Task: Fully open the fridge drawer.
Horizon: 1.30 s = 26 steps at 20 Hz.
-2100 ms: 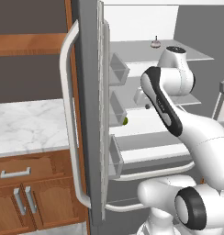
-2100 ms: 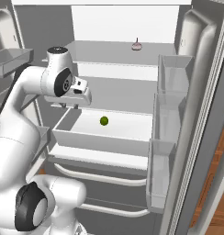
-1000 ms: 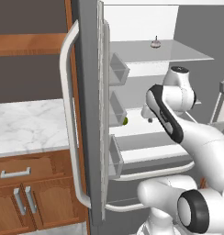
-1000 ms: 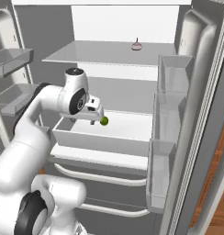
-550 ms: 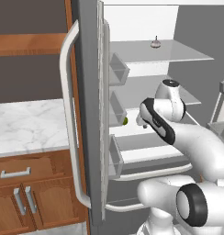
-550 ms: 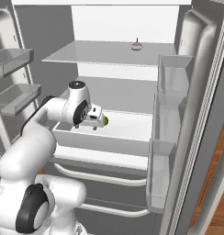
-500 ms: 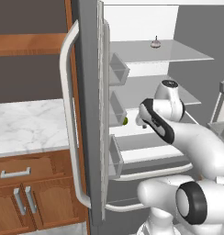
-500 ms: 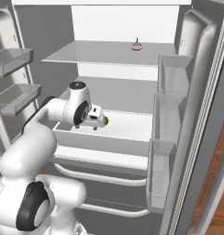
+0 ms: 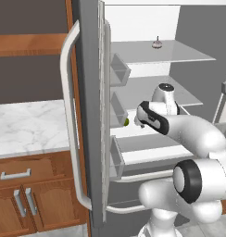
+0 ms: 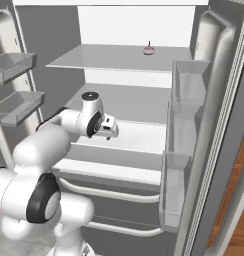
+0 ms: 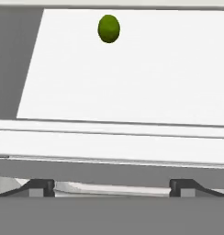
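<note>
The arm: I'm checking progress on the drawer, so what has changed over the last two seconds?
The arm swung down from shelf height, bringing the gripper low over the drawer, fingers spread at its front edge. Nothing gripped yet. The drawer, lime and doors stayed put.

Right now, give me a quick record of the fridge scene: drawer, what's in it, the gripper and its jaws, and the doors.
drawer: drawer partly pulled out, white floor showing
contents: one small green fruit on the drawer floor
gripper: gripper low over the drawer, just in front of its front panel
jaws: spread wide, holding nothing
doors: both open, bins on the right door
top shelf: small item near the back
</note>
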Motion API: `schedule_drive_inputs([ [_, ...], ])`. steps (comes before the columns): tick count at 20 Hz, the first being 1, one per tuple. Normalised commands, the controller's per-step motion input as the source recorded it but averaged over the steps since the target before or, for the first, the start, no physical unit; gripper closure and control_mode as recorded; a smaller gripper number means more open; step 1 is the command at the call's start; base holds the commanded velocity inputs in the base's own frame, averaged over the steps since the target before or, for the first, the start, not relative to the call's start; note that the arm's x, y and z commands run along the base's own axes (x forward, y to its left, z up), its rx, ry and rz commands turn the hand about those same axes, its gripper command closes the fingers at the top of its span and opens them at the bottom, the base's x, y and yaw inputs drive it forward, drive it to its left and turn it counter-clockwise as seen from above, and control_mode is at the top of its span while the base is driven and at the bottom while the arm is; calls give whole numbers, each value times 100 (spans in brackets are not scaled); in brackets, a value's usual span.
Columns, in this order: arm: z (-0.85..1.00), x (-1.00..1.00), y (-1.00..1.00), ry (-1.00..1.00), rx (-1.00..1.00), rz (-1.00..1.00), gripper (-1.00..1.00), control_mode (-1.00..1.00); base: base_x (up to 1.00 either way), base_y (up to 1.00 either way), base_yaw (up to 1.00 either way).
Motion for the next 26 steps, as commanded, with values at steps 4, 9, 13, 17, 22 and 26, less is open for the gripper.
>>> schedule_drive_inputs([
  [4,-23,21,0,0,0,-12,-100,-100,0,0,0],
  [9,-27,15,0,0,0,-17,-100,-100,0,0,0],
  [13,-30,13,-3,0,0,-19,-100,-100,0,0,0],
  [17,-38,13,-4,0,0,-18,-100,-100,0,0,0],
  [22,-24,29,-7,0,0,-15,-100,-100,0,0,0],
  [26,-24,31,-4,0,0,-3,-100,-100,0,0,0],
])
